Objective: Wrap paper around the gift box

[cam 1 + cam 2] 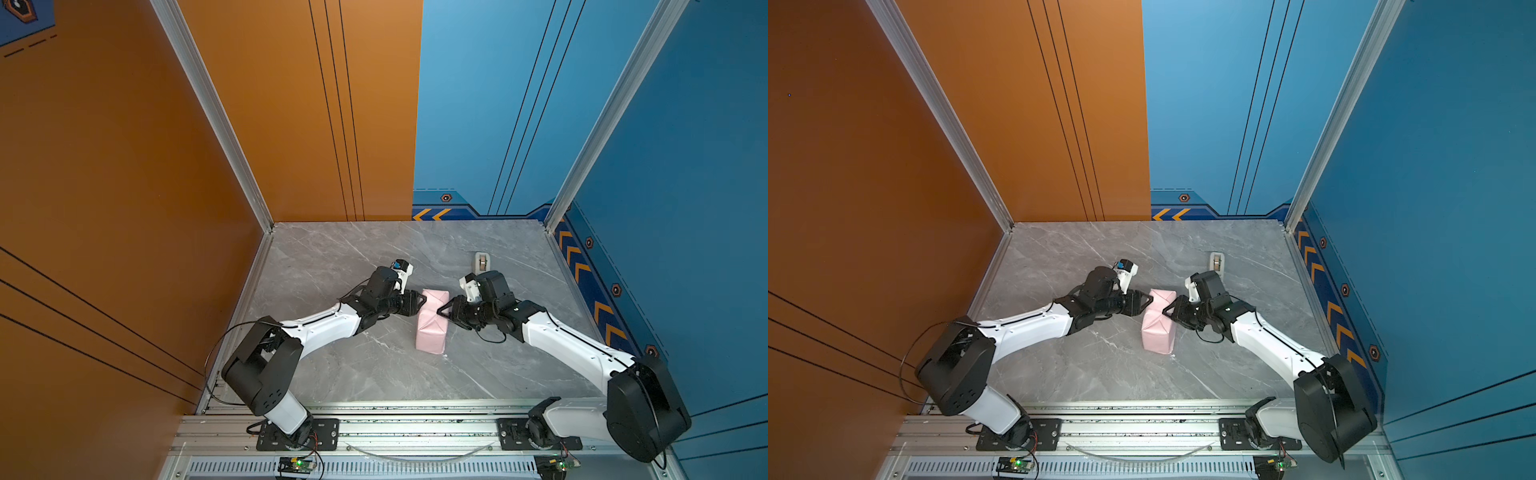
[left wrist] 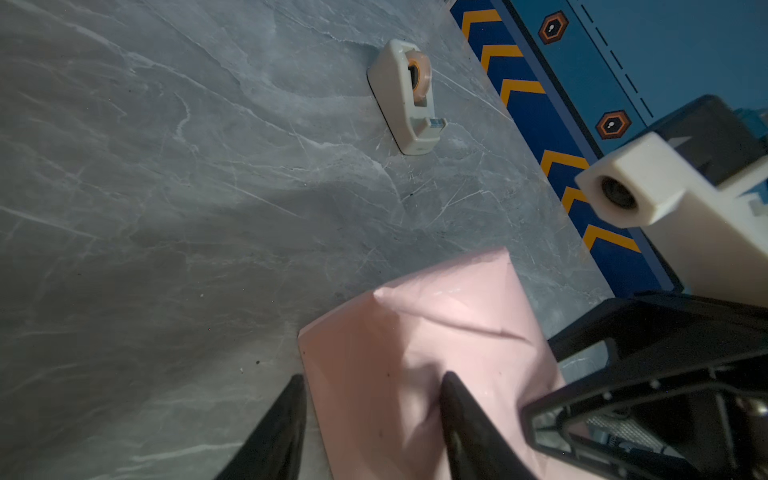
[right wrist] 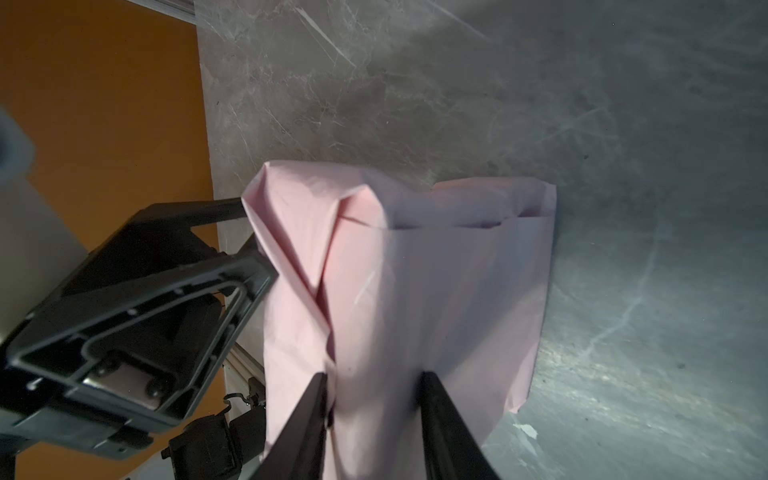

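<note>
The paper point(image 1: 432, 328) point(image 1: 1158, 332) is folded pale pink side out into a creased parcel lying mid-table. The gift box is hidden inside it. My left gripper point(image 1: 420, 302) point(image 1: 1147, 300) is at the parcel's far left corner. In the left wrist view its jaws point(image 2: 372, 376) straddle the paper point(image 2: 415, 353), one tip at the edge and one denting it. My right gripper point(image 1: 441, 311) point(image 1: 1166, 311) meets the parcel's right side at a diagonal crease. In the right wrist view it point(image 3: 374, 374) straddles a bulge of paper point(image 3: 436, 291).
A small beige tape dispenser point(image 1: 482, 262) point(image 1: 1217, 262) point(image 2: 409, 95) stands on the grey marble table point(image 1: 332, 374) behind the right arm. Orange and blue walls close in the left, back and right. An aluminium rail with both arm bases runs along the front.
</note>
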Controlling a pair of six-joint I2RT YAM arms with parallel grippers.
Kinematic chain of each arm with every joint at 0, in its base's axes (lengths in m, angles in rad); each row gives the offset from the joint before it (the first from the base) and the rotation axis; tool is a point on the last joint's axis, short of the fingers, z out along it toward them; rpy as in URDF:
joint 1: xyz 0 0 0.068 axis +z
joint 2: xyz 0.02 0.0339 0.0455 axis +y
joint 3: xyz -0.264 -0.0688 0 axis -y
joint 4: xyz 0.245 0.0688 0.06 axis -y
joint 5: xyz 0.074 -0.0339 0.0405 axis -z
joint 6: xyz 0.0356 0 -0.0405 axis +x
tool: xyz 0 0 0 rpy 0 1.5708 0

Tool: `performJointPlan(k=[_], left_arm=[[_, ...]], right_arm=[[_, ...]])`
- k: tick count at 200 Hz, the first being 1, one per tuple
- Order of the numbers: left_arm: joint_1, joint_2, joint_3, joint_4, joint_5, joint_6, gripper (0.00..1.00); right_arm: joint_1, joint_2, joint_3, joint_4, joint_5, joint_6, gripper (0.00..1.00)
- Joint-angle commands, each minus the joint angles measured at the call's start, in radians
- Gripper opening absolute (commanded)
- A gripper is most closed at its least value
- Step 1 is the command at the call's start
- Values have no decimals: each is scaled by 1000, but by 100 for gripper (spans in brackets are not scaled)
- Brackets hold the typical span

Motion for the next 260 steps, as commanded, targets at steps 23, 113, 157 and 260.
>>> performJointPlan(k=[23, 113, 157, 260], left_arm=[[-19, 51, -8, -33, -28, 0, 38], [-47, -1, 16, -126, -98, 37, 48], [-41, -81, 12, -169, -105, -28, 67], [-83, -16, -55, -51, -61, -194, 68]], right_arm=[[-33, -12, -12, -125, 34, -23, 56], [-31, 9, -17, -123, 28, -14, 37], [-21, -25, -60, -73, 65, 52, 30], [24, 19, -100, 113, 21, 124, 28]])
